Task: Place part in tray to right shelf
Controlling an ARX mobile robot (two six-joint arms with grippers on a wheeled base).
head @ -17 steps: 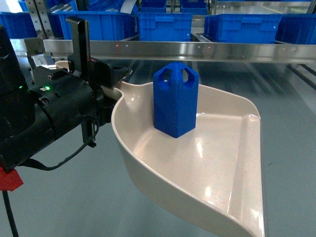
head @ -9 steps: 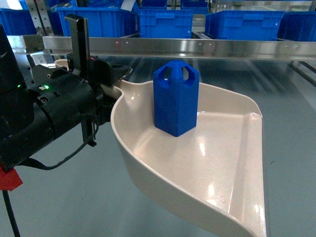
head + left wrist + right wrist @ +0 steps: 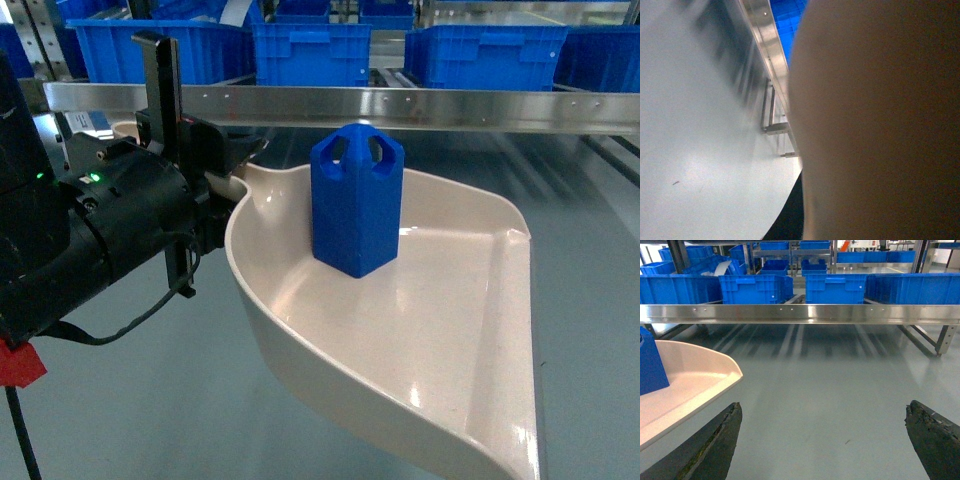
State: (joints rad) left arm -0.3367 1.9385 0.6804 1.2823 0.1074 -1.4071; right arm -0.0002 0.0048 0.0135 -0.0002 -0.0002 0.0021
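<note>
Left gripper point(image 3: 215, 185) grips the tray point(image 3: 480, 330) handle; right gripper point(image 3: 822, 437) jaws stand open. Keep tray level so part point(image 3: 357, 200) remains upright approaching right shelf point(image 3: 400, 105).

The right pincer point(image 3: 830, 435) hangs above the grey floor point(image 3: 840, 380) with its two dark fingers point(image 3: 715, 445) spread wide. At the left edge sits the cream tray point(image 3: 695, 375) with the blue part point(image 3: 650, 365) on it. Ahead runs the right shelf point(image 3: 805, 313), blue crates point(image 3: 835, 287) behind its steel rail.
</note>
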